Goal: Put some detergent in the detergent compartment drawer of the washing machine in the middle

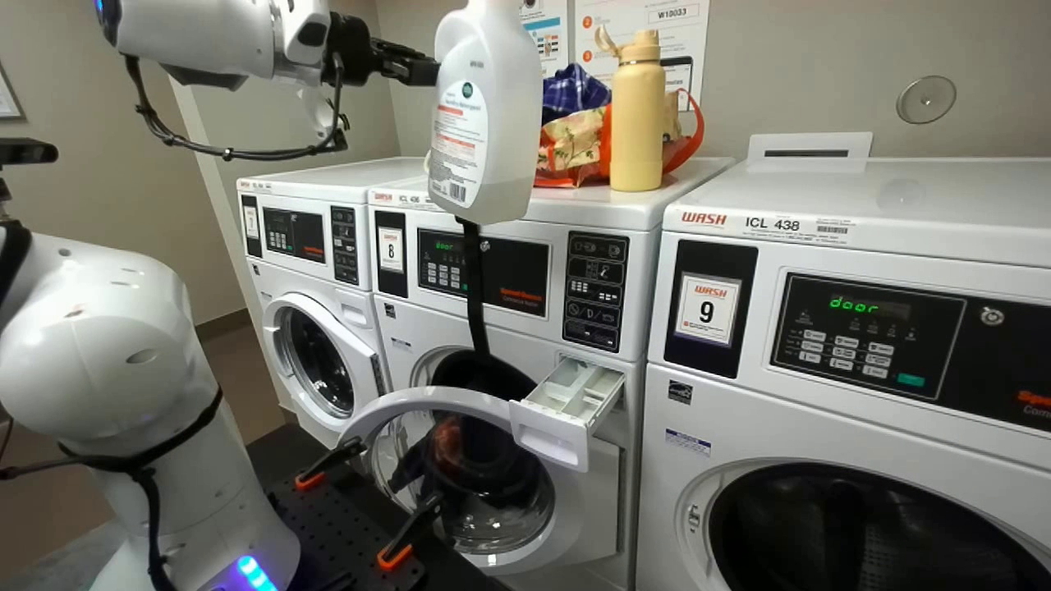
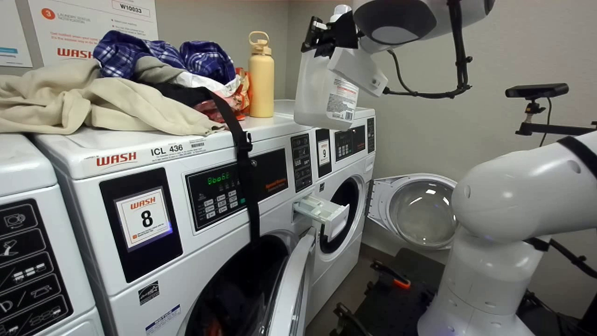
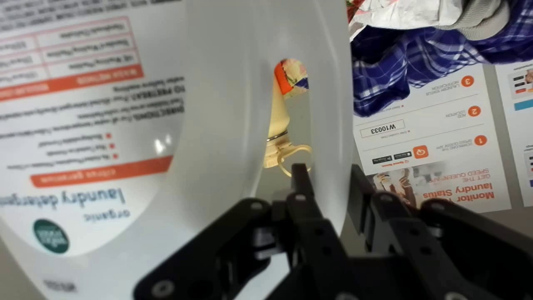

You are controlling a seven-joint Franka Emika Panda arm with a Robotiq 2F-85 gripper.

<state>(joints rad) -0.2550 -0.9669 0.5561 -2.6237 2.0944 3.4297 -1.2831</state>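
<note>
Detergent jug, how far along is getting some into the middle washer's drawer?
Done: the drawer stands pulled out of the middle washer. In hand: the gripper grips the jug by its handle, raised and roughly upright. Left, it seems: lining it up and tipping it to pour; no stream shows.

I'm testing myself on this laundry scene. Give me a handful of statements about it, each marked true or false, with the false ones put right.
1. The gripper holds the detergent jug by its handle. True.
2. The detergent jug is upside down. False: it is right way up.
3. The detergent drawer sticks out of the middle washing machine. True.
4. The middle washing machine is shut. False: its round door stands open.
5. A yellow bottle stands upright on the middle washing machine. True.
</note>
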